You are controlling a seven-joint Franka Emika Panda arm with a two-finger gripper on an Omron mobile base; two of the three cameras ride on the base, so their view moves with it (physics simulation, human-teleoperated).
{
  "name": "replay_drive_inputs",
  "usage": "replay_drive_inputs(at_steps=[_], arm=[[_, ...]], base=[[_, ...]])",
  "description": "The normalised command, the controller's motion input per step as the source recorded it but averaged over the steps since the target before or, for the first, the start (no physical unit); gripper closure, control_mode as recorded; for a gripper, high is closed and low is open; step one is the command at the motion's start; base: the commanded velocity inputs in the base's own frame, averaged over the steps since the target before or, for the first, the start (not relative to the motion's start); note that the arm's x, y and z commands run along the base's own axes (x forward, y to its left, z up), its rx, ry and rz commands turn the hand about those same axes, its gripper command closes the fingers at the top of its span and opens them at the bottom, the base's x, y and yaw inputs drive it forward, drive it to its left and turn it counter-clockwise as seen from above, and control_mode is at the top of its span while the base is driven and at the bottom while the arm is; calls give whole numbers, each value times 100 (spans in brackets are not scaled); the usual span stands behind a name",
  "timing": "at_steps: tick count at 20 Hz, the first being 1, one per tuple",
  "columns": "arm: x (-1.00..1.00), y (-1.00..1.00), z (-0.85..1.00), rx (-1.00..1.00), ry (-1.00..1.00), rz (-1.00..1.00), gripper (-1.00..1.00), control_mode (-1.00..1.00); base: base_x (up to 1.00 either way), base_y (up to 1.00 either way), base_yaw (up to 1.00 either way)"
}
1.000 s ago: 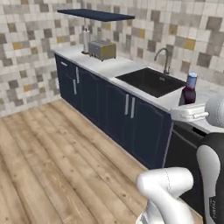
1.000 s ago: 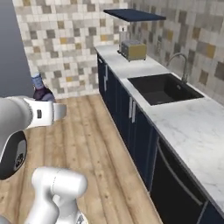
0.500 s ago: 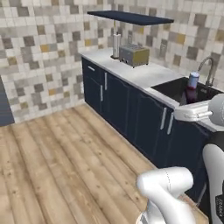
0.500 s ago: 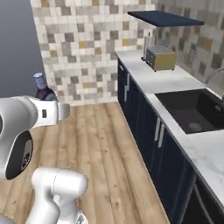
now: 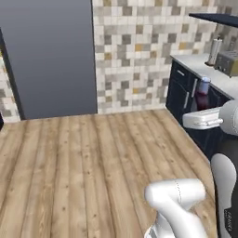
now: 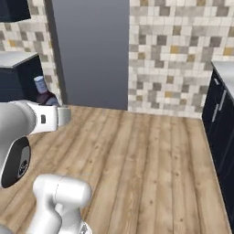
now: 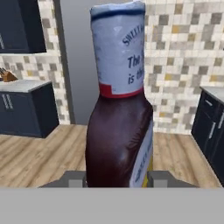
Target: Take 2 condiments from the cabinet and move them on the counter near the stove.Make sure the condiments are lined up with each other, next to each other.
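Base is swinging round: over the last second the sink and counter run have been sliding out of both base views, and now the wood floor [image 5: 93, 158], tiled wall and a tall grey panel [image 5: 49, 56] are facing the cameras, so the whole scene is shifting, not the things. The tool [image 7: 116, 178] is staying closed on the maroon bottle [image 7: 118, 109], upright, carried clear of the navy shelf [image 5: 216, 18], whose visible end is showing nothing on it. Judging from this, the first condiment is in transit toward the stove; the second is yet to be fetched.
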Motion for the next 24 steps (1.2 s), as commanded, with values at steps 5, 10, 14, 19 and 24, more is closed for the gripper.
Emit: replay_drive_inputs(at_steps=[5, 10, 14, 19, 24], arm=[[0, 0, 0, 0, 0, 0, 100, 100], [0, 0, 0, 0, 0, 0, 100, 100], [0, 0, 0, 0, 0, 0, 100, 100], [0, 0, 0, 0, 0, 0, 100, 100], [0, 0, 0, 0, 0, 0, 100, 100]], base=[[69, 61, 55], [89, 55, 49], [88, 67, 45], [87, 85, 31], [78, 92, 4]])
